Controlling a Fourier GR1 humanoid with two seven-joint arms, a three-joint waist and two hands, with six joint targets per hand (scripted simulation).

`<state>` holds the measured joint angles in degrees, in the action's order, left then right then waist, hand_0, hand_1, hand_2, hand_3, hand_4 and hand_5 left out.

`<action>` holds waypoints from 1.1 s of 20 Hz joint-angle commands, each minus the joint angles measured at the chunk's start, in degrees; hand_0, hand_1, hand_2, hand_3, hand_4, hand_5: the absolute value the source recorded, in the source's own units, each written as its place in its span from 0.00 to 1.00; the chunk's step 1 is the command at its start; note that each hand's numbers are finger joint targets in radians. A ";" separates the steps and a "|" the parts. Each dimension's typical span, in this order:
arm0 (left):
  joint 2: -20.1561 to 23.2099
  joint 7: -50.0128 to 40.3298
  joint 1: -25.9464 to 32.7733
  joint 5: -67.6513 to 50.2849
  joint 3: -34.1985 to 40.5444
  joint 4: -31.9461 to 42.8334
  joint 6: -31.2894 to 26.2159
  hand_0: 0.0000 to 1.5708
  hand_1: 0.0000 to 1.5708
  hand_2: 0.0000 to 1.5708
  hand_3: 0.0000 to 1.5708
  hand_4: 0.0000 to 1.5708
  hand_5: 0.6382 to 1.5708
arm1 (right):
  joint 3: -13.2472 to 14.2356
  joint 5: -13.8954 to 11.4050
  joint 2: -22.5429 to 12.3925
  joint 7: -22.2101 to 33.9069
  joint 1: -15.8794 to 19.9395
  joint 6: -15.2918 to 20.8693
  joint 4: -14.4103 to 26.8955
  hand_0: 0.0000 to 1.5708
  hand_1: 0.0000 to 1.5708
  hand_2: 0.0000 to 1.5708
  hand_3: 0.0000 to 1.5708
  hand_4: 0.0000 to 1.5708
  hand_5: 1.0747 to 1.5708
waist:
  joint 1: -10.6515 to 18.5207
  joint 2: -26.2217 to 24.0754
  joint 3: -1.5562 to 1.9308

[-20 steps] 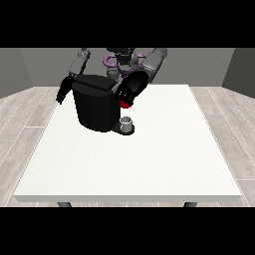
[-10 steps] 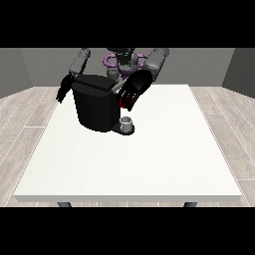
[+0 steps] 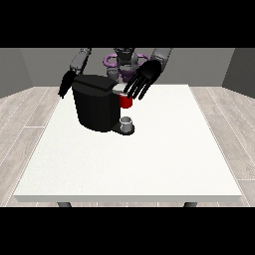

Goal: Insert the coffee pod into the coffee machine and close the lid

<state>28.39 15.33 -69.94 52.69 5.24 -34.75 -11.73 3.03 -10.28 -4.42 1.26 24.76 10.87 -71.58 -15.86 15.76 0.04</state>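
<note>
No text, label, brand, number or sign can be read anywhere in view.

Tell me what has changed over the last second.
The hand at the view's right has lifted from low beside the red thing at the machine to above it, its fingers now spread and holding nothing. The coffee machine and the grey thing at its base stayed put; the hand at the view's left rose slightly.

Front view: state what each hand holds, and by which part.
Nothing held. The hand at the view's right hovers with fingers spread; the hand at the view's left hangs beside the coffee machine.
</note>
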 commanded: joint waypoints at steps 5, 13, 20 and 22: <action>-8.79 -0.44 9.37 -2.15 -1.33 -2.25 -1.63 0.00 0.00 0.11 0.00 0.00 1.00 | 1.30 0.64 0.52 -3.21 -6.77 0.62 4.13 0.00 0.00 0.00 0.00 0.00 1.00 | 7.50 -10.09 -0.02; -22.68 4.10 22.93 -25.93 17.79 0.20 -1.70 0.00 0.00 0.00 0.00 0.26 1.00 | 3.17 4.16 1.01 -4.76 -14.56 -0.99 2.50 0.00 0.00 0.00 0.00 0.00 1.00 | 15.00 -23.57 -0.22; -26.02 6.10 34.76 -28.19 17.94 1.26 -3.99 0.00 0.00 0.00 0.00 0.25 1.00 | -0.27 6.59 -0.57 -2.42 -13.77 -9.20 -3.20 0.00 0.00 0.00 0.00 0.00 1.00 | 19.32 -32.80 -0.07; -26.78 1.82 34.87 -29.30 18.04 0.43 -4.93 0.00 0.00 0.00 0.00 0.21 1.00 | 0.64 6.23 -2.55 2.03 -11.70 -8.92 -3.69 0.00 0.00 0.00 0.00 0.04 1.00 | 21.04 -34.83 -0.04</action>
<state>3.26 20.00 -38.23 25.50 22.49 -33.95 -15.60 3.99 -4.47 -5.14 -0.41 11.68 4.01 -73.29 3.02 -15.08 -0.05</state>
